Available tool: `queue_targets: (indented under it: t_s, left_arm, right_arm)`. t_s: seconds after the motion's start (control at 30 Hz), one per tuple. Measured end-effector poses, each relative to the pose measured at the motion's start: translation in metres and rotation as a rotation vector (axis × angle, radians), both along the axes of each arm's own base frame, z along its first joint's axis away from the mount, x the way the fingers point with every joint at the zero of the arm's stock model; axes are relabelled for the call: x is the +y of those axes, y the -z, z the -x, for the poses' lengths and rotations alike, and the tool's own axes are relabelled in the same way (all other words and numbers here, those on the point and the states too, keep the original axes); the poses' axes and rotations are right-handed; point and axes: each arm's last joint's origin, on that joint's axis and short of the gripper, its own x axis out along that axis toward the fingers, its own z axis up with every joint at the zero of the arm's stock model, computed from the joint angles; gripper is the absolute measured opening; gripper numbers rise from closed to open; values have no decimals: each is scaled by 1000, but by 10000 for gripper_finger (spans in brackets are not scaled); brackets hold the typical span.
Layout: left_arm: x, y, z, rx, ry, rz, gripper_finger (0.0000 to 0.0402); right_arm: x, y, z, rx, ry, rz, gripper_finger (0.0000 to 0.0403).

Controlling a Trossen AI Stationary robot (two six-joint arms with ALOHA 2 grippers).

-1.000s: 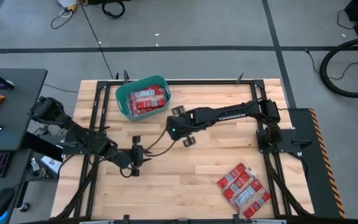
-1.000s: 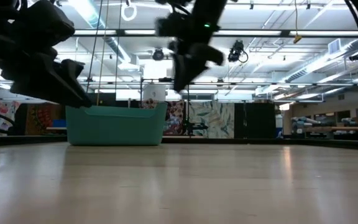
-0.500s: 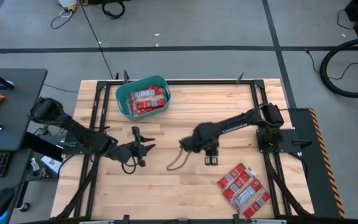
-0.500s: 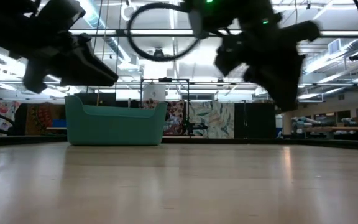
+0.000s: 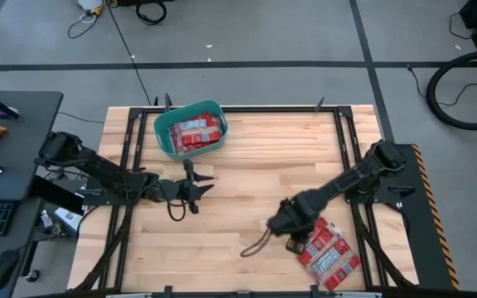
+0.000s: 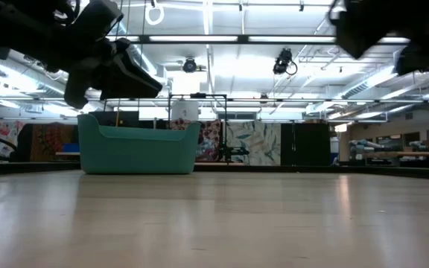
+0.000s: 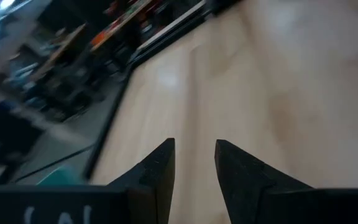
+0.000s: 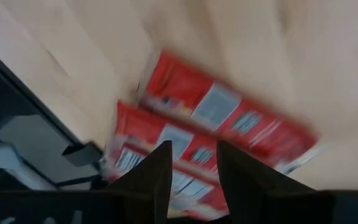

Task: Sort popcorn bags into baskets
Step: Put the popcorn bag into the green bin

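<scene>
Red bags (image 8: pixel 210 134) lie overlapped just beneath the right gripper (image 8: pixel 191 165), whose fingers stand parted and empty; descending there risks pinching two bags together.

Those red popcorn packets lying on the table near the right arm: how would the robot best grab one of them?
Probably from straight above, pinching the top packet across one short exposed edge. The packets lie flat and overlapping on the table, so there is no side to slide under; only the edges of the uppermost one stand free. The right gripper already hangs over them, its fingers apart with nothing between.
</scene>
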Motion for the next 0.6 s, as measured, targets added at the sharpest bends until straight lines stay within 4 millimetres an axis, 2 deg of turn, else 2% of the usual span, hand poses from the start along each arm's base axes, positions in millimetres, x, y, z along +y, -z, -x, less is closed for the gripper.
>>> queue_targets:
  t_s: [0.2, 0.43, 0.6]
  left_arm:
    - [1, 0, -4, 6, 202, 85, 121]
    - [1, -5, -6, -40, 218, 97, 121]
    - [0, -9, -7, -82, 219, 102, 121]
  right_arm:
    - [29, 24, 25, 126, 127, -76, 130]
    - [51, 45, 51, 249, 223, -95, 130]
    - [64, 48, 65, 310, 262, -64, 130]
